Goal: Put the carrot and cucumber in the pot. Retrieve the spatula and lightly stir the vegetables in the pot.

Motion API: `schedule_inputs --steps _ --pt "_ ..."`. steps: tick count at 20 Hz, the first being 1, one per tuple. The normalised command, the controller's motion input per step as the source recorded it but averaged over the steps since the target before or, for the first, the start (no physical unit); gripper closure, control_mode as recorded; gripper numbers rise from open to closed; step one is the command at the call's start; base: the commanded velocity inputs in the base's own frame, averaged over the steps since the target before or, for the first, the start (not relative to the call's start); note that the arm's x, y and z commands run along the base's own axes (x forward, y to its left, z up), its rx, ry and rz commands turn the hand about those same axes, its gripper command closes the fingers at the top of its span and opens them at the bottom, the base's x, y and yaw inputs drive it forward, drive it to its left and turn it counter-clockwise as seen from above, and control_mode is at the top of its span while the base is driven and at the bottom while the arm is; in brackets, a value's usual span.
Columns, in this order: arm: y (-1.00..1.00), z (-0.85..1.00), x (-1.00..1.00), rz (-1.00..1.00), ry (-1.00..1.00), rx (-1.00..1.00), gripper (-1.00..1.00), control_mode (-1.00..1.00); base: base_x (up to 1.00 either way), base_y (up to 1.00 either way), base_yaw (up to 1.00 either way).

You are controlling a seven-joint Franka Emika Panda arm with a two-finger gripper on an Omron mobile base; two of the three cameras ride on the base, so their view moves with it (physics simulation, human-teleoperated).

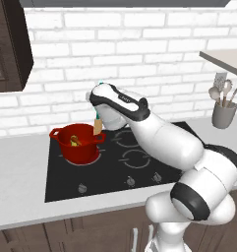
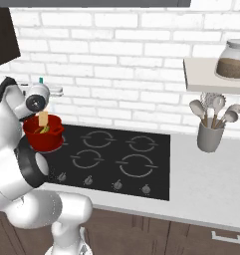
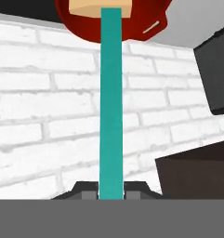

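Spatula (image 3: 111, 102) clenched in my hand (image 3: 111, 193), tan end over the pot (image 1: 76, 143) at the black hob's (image 1: 115, 170) ten o'clock; grey countertop (image 1: 19, 182), white brick wall (image 1: 139, 59).

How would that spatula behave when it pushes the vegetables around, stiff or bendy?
Probably stiff: the spatula runs dead straight from the gripper to its tan end over the pot. Likely light, being so thin. Held at one end, it may twist or slip.
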Motion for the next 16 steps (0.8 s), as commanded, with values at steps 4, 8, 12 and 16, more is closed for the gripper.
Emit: schedule_inputs --steps 4,8,12,16 --pt "0.28 -0.11 0.46 0.05 0.02 -0.11 1.00 -1.00 0.00 0.00 0.00" --pt "0.33 -0.08 0.22 0.15 0.05 -0.03 1.00 -1.00 0.00 0.00 0.00" --pt "0.39 -0.06 0.00 0.26 0.02 0.00 1.00 -1.00 0.00 0.00 0.00" --pt "0.16 -0.12 0.11 0.31 0.00 0.00 1.00 -1.00 0.00 0.00 0.00"
